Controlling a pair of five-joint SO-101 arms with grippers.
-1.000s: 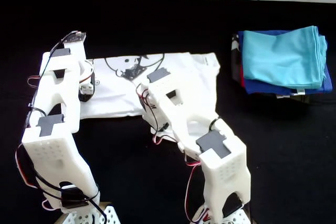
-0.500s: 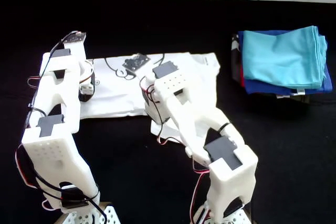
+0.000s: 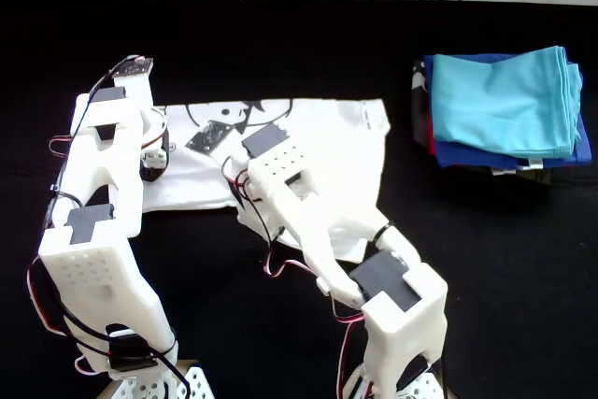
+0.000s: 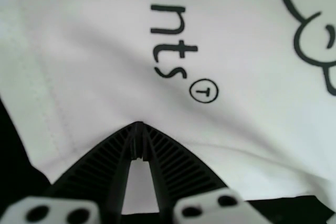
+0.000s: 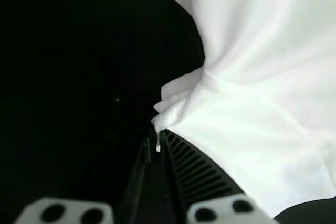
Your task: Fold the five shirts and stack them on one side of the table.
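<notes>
the white shirt (image 3: 341, 137) lies print side up across the middle of the black table (image 3: 280, 35). The left gripper (image 4: 137, 128) is clamped down on the fabric near one edge, and the right gripper (image 5: 157, 139) has a bunched-up edge pinched tight. The stack of folded shirts (image 3: 505, 109) sits well apart on the right side, turquoise one on top

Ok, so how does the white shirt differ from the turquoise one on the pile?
The white shirt lies spread out on the black table; the turquoise shirt is folded compactly atop the stack. The white shirt bears dark print; the turquoise shirt looks plain. Both are shirts on the same table.
</notes>
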